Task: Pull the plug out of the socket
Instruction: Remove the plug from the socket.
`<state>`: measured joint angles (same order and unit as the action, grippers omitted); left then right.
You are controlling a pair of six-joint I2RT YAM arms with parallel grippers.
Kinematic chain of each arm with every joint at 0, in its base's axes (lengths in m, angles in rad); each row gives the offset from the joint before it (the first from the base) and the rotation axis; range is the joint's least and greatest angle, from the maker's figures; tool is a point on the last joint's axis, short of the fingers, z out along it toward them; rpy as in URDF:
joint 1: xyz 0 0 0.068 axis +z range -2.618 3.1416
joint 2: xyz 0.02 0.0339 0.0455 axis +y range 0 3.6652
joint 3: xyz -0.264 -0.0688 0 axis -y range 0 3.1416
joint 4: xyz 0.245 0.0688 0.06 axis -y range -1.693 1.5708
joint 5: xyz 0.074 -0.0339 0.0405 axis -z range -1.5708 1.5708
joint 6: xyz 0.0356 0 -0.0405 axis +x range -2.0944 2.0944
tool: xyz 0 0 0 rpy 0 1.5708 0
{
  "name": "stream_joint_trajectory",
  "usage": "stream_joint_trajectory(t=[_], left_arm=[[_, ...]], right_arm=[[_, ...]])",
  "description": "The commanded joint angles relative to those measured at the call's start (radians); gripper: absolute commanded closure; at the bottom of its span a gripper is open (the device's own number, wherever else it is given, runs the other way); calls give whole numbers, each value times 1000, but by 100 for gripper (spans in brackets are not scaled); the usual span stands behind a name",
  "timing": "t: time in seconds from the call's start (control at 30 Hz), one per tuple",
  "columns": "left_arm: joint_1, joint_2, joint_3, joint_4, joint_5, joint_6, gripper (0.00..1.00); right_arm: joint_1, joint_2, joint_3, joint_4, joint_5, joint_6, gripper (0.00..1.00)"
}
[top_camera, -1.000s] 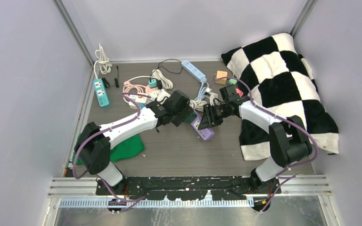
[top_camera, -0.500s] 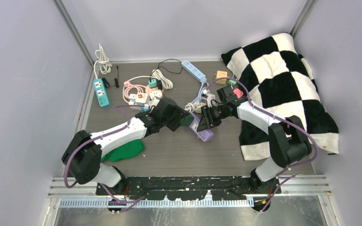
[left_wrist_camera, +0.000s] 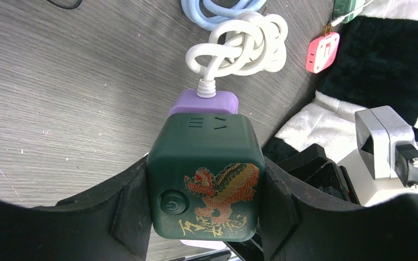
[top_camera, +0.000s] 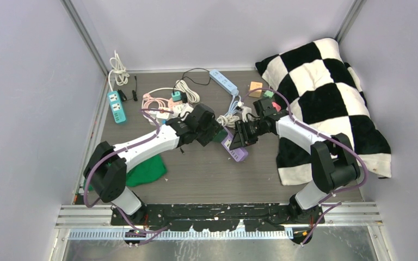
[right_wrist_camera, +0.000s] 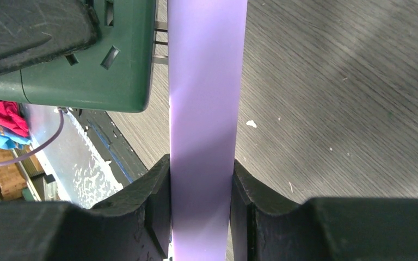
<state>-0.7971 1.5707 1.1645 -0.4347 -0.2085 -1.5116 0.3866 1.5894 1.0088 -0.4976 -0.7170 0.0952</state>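
Note:
The plug [left_wrist_camera: 206,179] is a dark green cube with a gold and red dragon print and a power button. My left gripper [left_wrist_camera: 204,201] is shut on its two sides. It sits against the purple socket strip [left_wrist_camera: 204,103], whose white cord [left_wrist_camera: 239,43] is knotted beyond it. In the right wrist view my right gripper [right_wrist_camera: 201,201] is shut on the purple socket strip [right_wrist_camera: 207,81]. There the plug [right_wrist_camera: 92,65] stands just off the strip's face, with its metal prongs [right_wrist_camera: 160,41] bridging a narrow gap. From above, plug [top_camera: 216,137] and socket strip [top_camera: 236,151] lie mid-table between both arms.
A black and white checkered pillow [top_camera: 326,92] fills the right side. A teal power strip [top_camera: 117,106], a blue one [top_camera: 223,81], and pink and white strips with coiled cords [top_camera: 163,106] lie at the back. A green cloth [top_camera: 147,171] lies under the left arm.
Half a second ago the left arm, plug and strip sat slightly lower and to the left. They are now back about where they stood a second ago. Both grips are unchanged.

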Motion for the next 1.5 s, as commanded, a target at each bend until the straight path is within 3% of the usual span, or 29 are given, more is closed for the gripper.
stream_joint_trajectory(t=[0.0,0.2,0.27,0.37,0.57,0.67,0.9,1.07,1.13,1.37,1.47], left_arm=[[4,-24,-29,59,-1,6,100],[75,-115,-287,380,125,-119,100],[81,-124,-317,400,128,-145,100],[79,-117,-267,298,106,-124,100],[10,-18,17,-102,-48,-58,98],[-17,37,84,-151,-55,-51,98],[3,-16,-24,2,-21,-29,99],[68,-103,-244,327,114,-96,100],[80,-117,-301,359,121,-145,100],[32,-57,-33,-66,-35,-66,99],[-2,8,75,-168,-68,-39,98]], right_arm=[[23,-17,43,40,-45,-85,99],[24,-21,40,36,-37,-91,99],[24,-22,39,36,-33,-90,99],[23,-17,37,36,-29,-90,99],[23,-15,39,36,-22,-90,99],[24,-18,39,34,-19,-90,99],[23,-24,37,30,-15,-89,99],[24,-16,37,33,-22,-89,99],[24,-16,37,33,-21,-90,99],[23,-12,37,34,-21,-89,99],[24,-13,39,33,-21,-89,99]])
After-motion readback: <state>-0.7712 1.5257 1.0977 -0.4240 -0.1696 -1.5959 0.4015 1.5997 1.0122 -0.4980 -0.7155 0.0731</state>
